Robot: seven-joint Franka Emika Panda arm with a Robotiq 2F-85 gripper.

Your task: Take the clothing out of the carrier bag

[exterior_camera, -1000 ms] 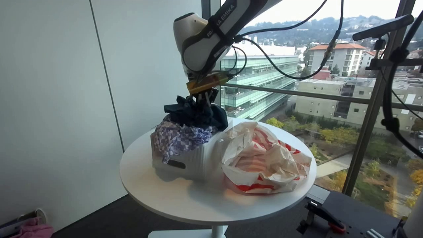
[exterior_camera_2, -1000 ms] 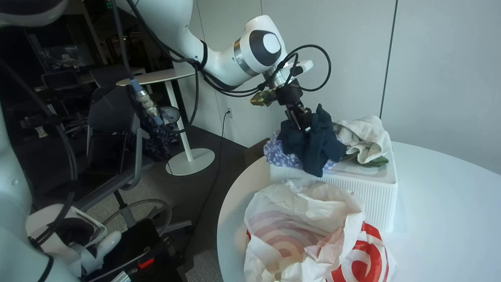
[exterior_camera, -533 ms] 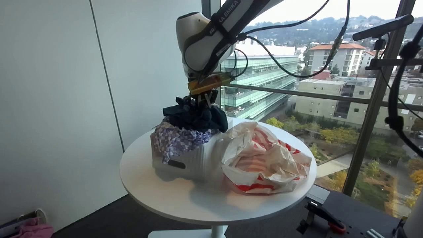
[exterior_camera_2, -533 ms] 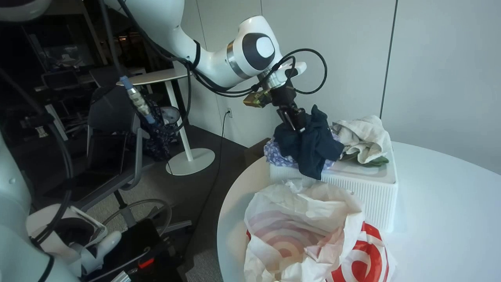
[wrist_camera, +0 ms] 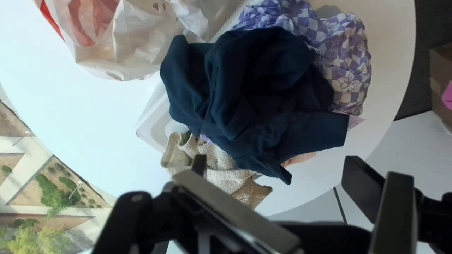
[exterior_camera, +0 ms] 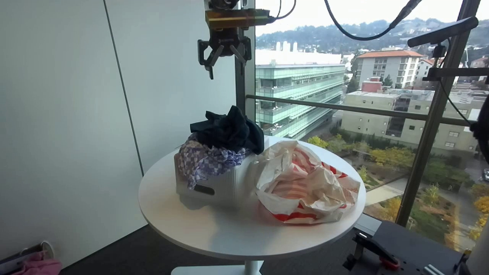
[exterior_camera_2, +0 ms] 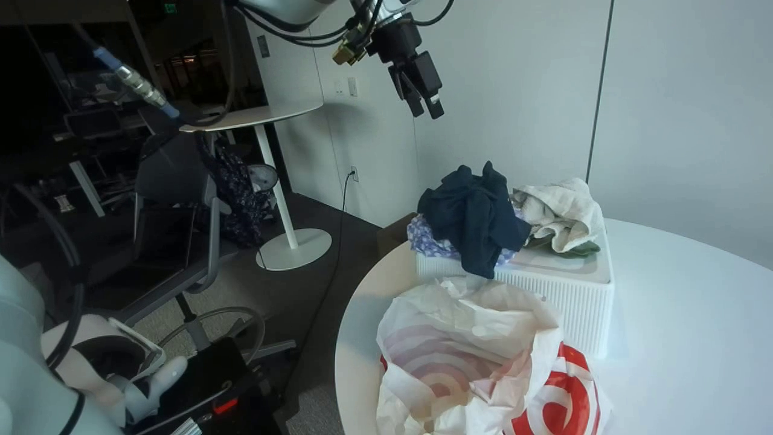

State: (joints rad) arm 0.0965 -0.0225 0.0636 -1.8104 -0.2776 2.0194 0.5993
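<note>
In an exterior view, the claw (exterior_camera: 228, 68) hangs high, well above a dark blue cloth (exterior_camera: 229, 131), with its fingers (exterior_camera: 211, 71) spread wide and nothing in its grip. The dark blue cloth sits in a heap on top of a purple checked cloth (exterior_camera: 208, 160), and both are on a white box (exterior_camera: 226, 187). The carrier bag (exterior_camera: 328, 185) is just beside the box on a round white table (exterior_camera: 229, 238), its top gaping. In an exterior view, a pale cloth (exterior_camera_2: 564, 208) lies on the same box, with a green bit (exterior_camera_2: 583, 248) poking out under it, and all three cloths are outside the bag. In the wrist view, the fingers are far apart, and the dark blue cloth hides part of the pale cloth.
</note>
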